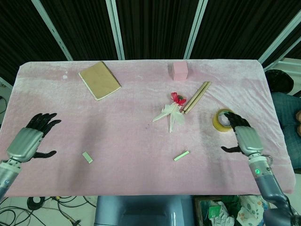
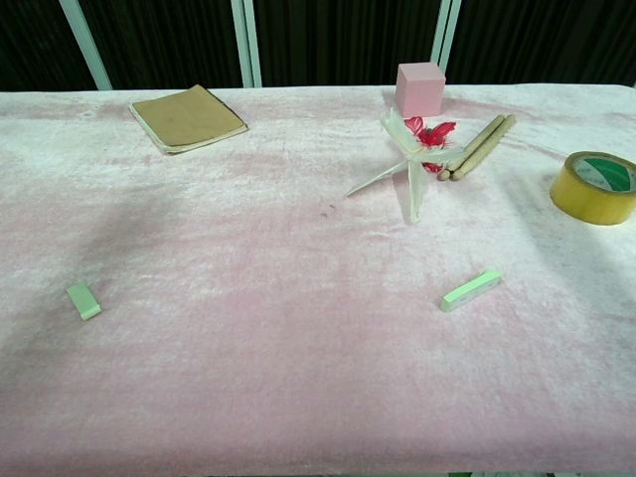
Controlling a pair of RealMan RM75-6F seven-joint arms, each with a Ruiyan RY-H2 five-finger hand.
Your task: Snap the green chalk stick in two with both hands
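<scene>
My left hand point(image 1: 29, 141) hangs at the left edge of the pink table point(image 1: 131, 127), fingers spread apart and holding nothing; the chest view does not show it at all. Just to its right, toward the front of the cloth, lies the short piece of green chalk point(image 1: 87, 157), a stubby bit whose long axis runs slantwise from far-left to near-right. It sits apart from my palm, nearer to this hand than to anything else on the table.

Farther right, past the middle and also near the front edge, lies the longer piece of green chalk point(image 1: 181, 156). Its long axis tilts up toward the right, so its far end is turned toward my right side. The two pieces lie well apart, which I take to mean the snap is already made and nothing on the table is left for me to break.

Behind the longer piece, toward the back, are the small ribboned flower point(image 1: 171, 111) and the pair of wooden sticks point(image 1: 197, 96).

My right hand point(image 1: 244, 138) is at the right edge, fingers open and empty, its fingertips over the far rim of the roll of tape point(image 1: 225, 119). The longer piece lies to its left and slightly nearer the front, clearly separated, so this is the hand to reach it if I had to.
</scene>
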